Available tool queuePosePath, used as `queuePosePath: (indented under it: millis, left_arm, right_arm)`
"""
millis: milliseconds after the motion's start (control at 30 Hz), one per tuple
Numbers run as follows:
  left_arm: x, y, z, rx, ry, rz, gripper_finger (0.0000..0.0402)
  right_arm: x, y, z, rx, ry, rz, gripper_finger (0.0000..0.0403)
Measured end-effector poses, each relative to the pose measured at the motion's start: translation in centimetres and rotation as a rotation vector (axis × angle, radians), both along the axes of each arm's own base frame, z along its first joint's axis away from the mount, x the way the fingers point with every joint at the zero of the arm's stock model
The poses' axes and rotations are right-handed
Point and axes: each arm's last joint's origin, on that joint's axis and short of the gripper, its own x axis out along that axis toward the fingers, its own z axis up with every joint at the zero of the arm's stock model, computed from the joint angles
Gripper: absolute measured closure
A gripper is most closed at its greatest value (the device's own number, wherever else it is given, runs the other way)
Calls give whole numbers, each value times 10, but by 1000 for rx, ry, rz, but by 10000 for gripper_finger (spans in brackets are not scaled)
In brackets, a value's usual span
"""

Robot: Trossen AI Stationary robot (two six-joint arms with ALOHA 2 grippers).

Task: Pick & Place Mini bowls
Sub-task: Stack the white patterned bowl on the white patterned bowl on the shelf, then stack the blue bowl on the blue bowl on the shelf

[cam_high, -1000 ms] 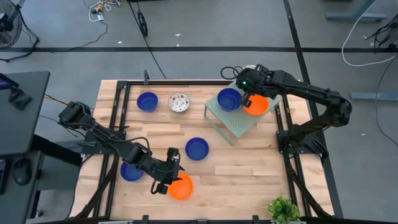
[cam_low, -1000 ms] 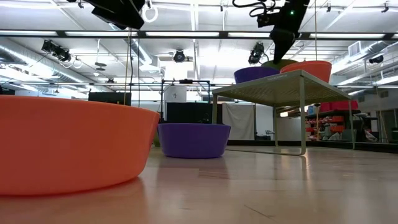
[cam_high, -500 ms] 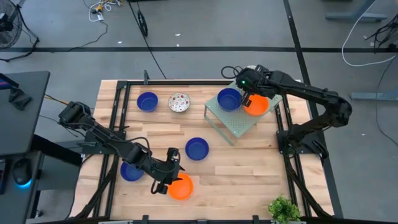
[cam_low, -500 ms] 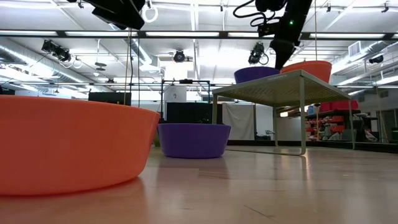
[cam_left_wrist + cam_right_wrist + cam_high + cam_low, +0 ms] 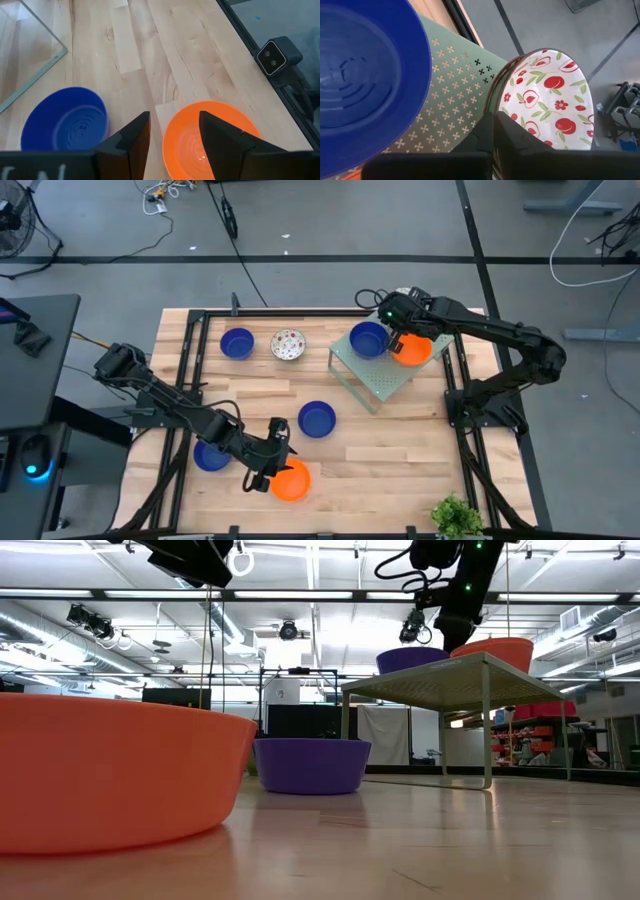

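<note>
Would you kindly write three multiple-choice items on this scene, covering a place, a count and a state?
1. Where is the orange bowl nearest the right gripper?
A on the green rack
B on the floor
C inside a blue bowl
2. How many blue bowls show from above?
A two
B four
C six
3. The right gripper is:
A wide open
B shut on a red-patterned bowl
C shut on nothing
Key: A, it sits on the perforated top; B, three on the table, one on the rack; B, its fingers pinch the rim.
</note>
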Motion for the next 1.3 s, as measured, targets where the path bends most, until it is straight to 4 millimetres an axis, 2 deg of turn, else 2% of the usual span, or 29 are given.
queuePosePath:
  millis: [367,700,900,1033,1133,1300]
  left_arm:
    - [0,0,0,0,0,0,227]
    - [0,0,0,1,0,-1,227]
    - [0,0,0,0,0,0,227]
    - [0,0,0,1,0,-1,227]
    - [0,0,0,1,0,-1,227]
    - [0,0,0,7,-4,6,227]
  right_arm:
    - [0,0,0,22,-23,-11,380]
    - [-7,4,6,18,-37,-6,287]
    - [-14,15,18,-3,-90,23,250]
    - [-19,28,28,-11,-148,41,243]
    - [-18,44,33,40,-227,92,243]
    - [-2,94,37,152,-356,277,249]
